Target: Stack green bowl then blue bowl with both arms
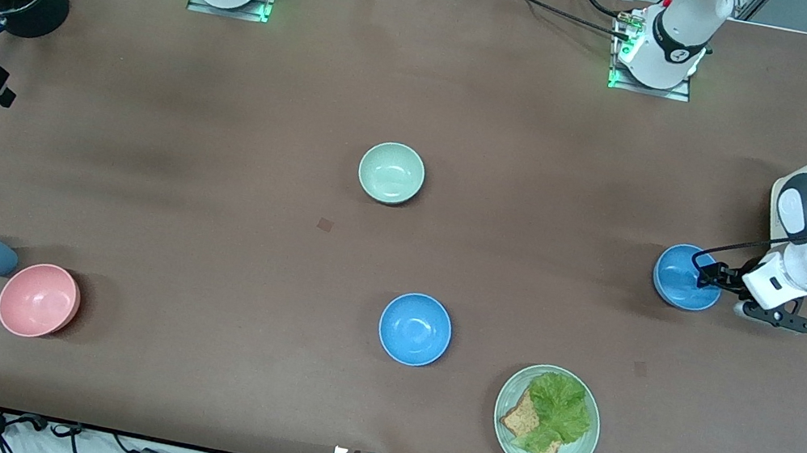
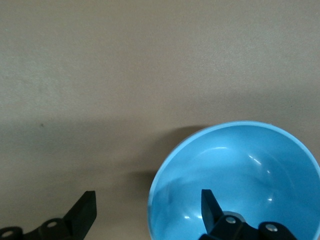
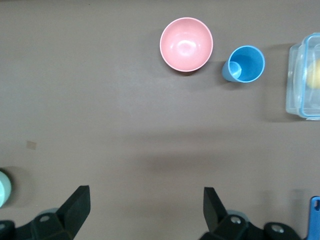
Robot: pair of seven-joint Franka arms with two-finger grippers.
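A: Bowls first. The green bowl [image 1: 391,172] sits alone mid-tabletop [image 1: 216,170], well apart from both sets of fingers. One blue bowl [image 1: 415,328] lies nearer the front camera than it, also untouched. The other blue bowl [image 1: 682,277] is at the left arm's end, and the left gripper [image 2: 147,212] straddles its rim.

B: Straddles how?

A: Fingers apart: one finger [image 2: 212,207] inside the bowl, the other outside over bare tabletop. Nothing pinched yet, as far as the left wrist view shows.

B: So the step is closing on that rim?

A: I'd judge so. Done well, the rim should sit midway between the fingers before they close, low enough that the pads catch the wall and not just the lip. That glossy bowl will probably slip or tip if gripped shallow, so lift level.

B: And the right gripper [image 3: 145,210]?

A: It waits, fingers spread, over bare tabletop toward the right arm's end; a pink bowl [image 3: 186,44] and a blue cup [image 3: 245,64] show well ahead of them.
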